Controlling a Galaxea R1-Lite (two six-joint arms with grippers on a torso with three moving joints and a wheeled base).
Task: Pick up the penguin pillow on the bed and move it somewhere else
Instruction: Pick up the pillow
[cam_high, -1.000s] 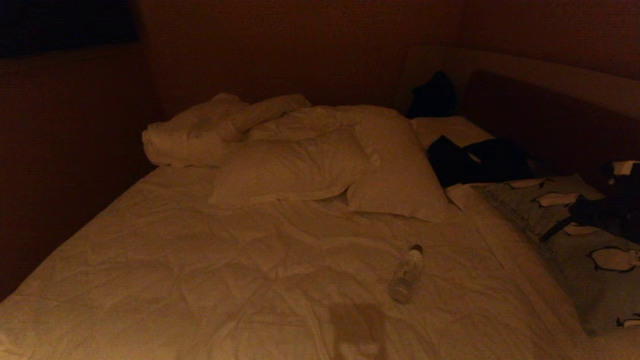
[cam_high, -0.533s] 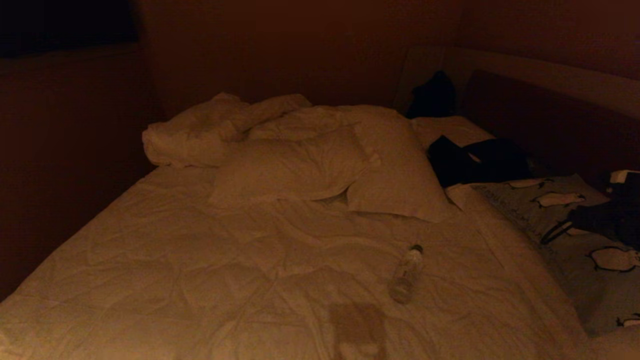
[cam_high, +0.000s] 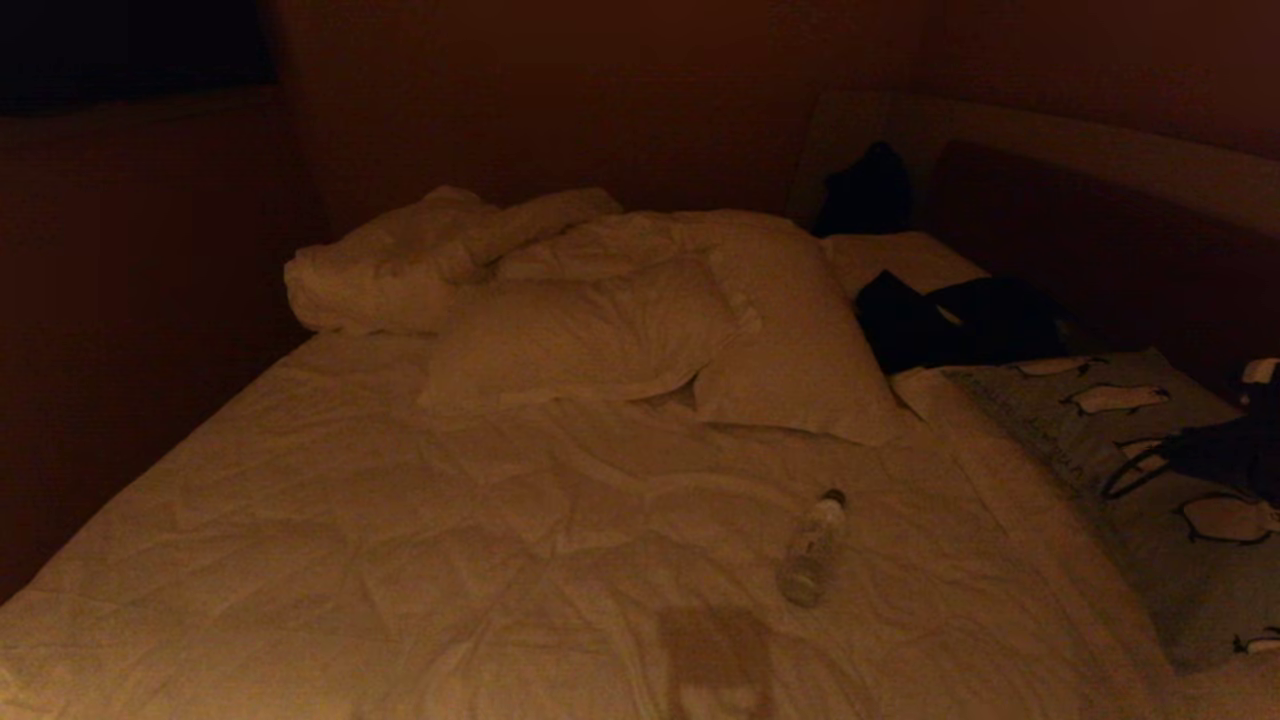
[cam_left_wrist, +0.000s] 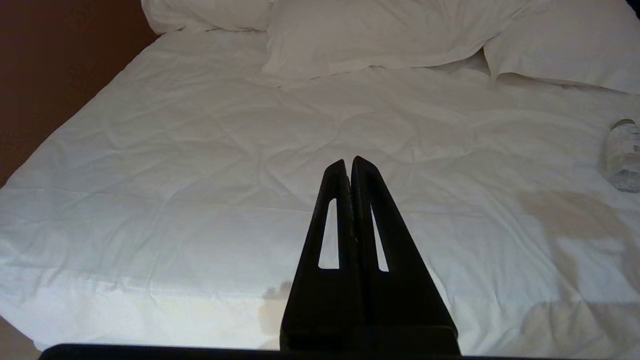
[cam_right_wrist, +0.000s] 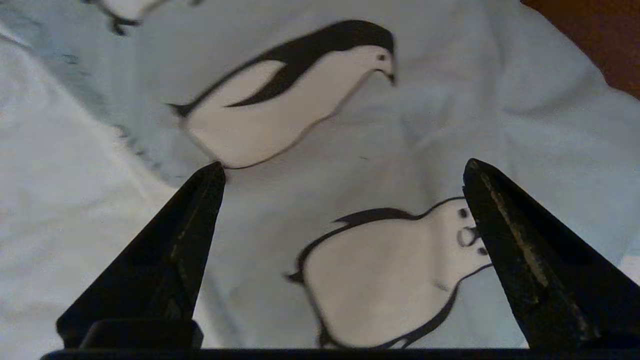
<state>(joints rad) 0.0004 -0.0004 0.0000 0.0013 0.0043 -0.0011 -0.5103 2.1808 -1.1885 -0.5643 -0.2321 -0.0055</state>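
The penguin pillow (cam_high: 1130, 450) lies flat on the right side of the bed (cam_high: 400, 520), along the right edge, its near end running out of the head view. Its pale grey-blue cover with black-and-white penguins shows about as much as a second ago: then the dark right gripper (cam_high: 1150, 470) already reached in over the pillow from the right edge of the view, and since then it has come lower and opened wider, and only the front of the gripper still reaches over the pillow. The pillow itself has not shifted. In the right wrist view the right gripper (cam_right_wrist: 342, 167) hangs over the pillow (cam_right_wrist: 350, 150) with its jaws spread wide, two printed penguins showing between them, and nothing held; whether the fingertips (cam_right_wrist: 210, 175) touch the cloth I cannot tell.

Just beyond the pillow's far end lies a dark garment (cam_high: 950, 320). To the left of that, two plain white pillows (cam_high: 640, 340) lean against the bunched duvet (cam_high: 400, 260) at the far side. A clear plastic bottle (cam_high: 812, 545) lies on its side on the quilt, near the middle, well apart from the penguin pillow, where it was before.

The left gripper (cam_left_wrist: 351, 162) is parked over the near part of the bed, its jaws pressed together and empty.
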